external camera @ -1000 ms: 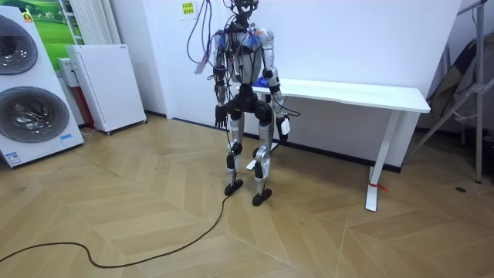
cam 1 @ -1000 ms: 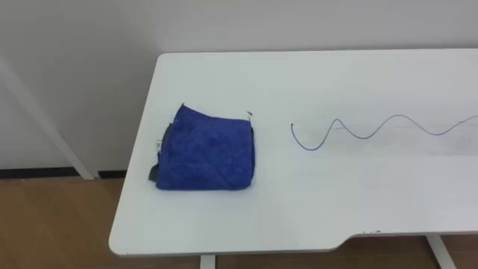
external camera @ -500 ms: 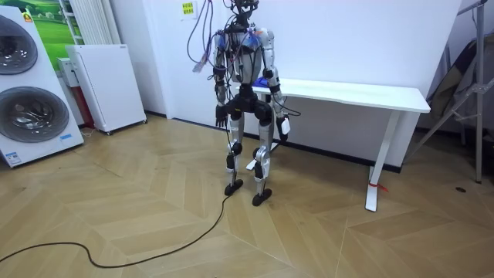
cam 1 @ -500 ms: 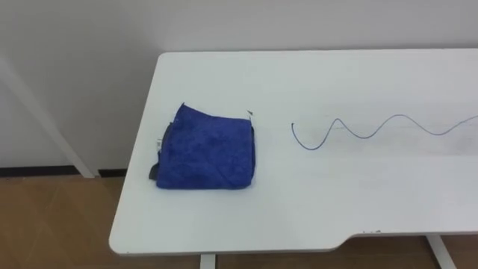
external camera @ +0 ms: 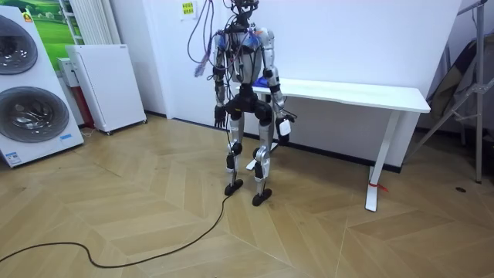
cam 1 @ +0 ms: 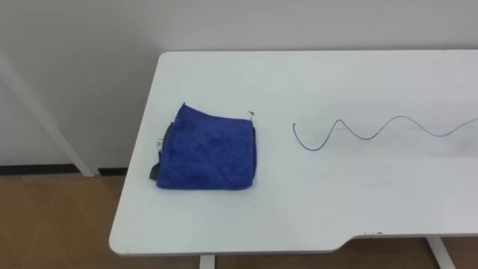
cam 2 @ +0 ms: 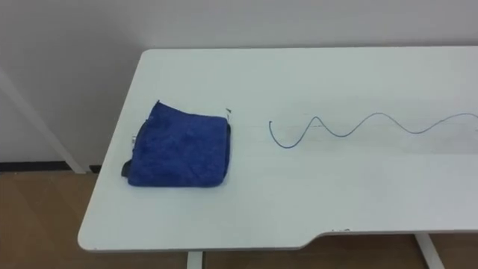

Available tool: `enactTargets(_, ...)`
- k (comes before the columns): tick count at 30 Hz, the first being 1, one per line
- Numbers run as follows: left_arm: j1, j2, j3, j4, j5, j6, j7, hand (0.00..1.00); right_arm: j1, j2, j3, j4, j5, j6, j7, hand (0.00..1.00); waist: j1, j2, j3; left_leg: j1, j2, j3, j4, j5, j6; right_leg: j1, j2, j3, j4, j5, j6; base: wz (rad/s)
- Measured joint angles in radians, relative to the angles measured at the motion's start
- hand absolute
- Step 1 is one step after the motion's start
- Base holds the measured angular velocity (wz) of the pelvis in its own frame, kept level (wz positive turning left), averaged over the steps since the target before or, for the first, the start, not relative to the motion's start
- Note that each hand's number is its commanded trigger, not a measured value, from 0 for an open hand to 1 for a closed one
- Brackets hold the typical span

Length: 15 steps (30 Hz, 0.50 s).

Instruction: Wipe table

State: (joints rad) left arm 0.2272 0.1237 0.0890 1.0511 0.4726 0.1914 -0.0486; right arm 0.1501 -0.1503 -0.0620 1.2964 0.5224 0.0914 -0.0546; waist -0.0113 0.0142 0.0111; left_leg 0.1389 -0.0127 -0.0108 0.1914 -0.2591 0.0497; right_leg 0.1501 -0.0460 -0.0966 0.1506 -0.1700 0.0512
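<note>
The robot stands upright on the wooden floor (external camera: 154,208) at the end of the white table (cam 1: 358,194), with both arms hanging down at its sides. The left hand (external camera: 220,119) hangs beside its thigh on the room view's left, and the right hand (external camera: 283,127) hangs beside the other thigh, just below the table's edge. Both hands are too small in the room view to tell whether they are spread or closed, and neither touches anything that can be made out. The folded blue cloth (cam 1: 207,148) lies flat on the tabletop, higher than both hands and apart from them, nearer the left hand than the right, close to the table's end. A thin blue wavy line (cam 1: 373,131) is drawn on the table surface, starting near the cloth on the side away from the left hand and running off along the table.
</note>
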Motion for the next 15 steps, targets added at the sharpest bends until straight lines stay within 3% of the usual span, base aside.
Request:
enactTargets(5, 0.017, 0.013, 0.094, -0.011, -0.012, 0.013, -0.002, 0.0, 0.009, -0.027, -0.271, 0.044, 0.237, 0.038, -0.062, 0.0, -0.072, -0.009, -0.0017, 0.011, 0.0, -0.004, -0.003, 0.0, 0.0, 0.012, 0.0, -0.003, 0.001, 0.0, 0.0, 0.01)
enactTargets(10, -0.002, 0.054, 0.186, -0.026, -0.01, 0.011, 0.0, 0.0, -0.016, -0.099, -0.571, -0.005, 0.364, 0.05, -0.228, 0.0, -0.128, -0.023, -0.0045, 0.01, -0.002, 0.005, 0.0, -0.001, 0.0, 0.005, -0.002, -0.001, 0.001, -0.001, -0.002, -0.12)
enactTargets(15, -0.028, 0.07, 0.183, -0.066, -0.027, 0.005, 0.002, 0.0, -0.033, -0.123, -0.625, -0.208, 0.354, 0.027, -0.411, 0.0, -0.124, -0.031, -0.0069, 0.001, -0.001, 0.02, 0.007, 0.0, 0.0, -0.014, -0.002, 0.006, 0.019, -0.002, -0.003, -0.07)
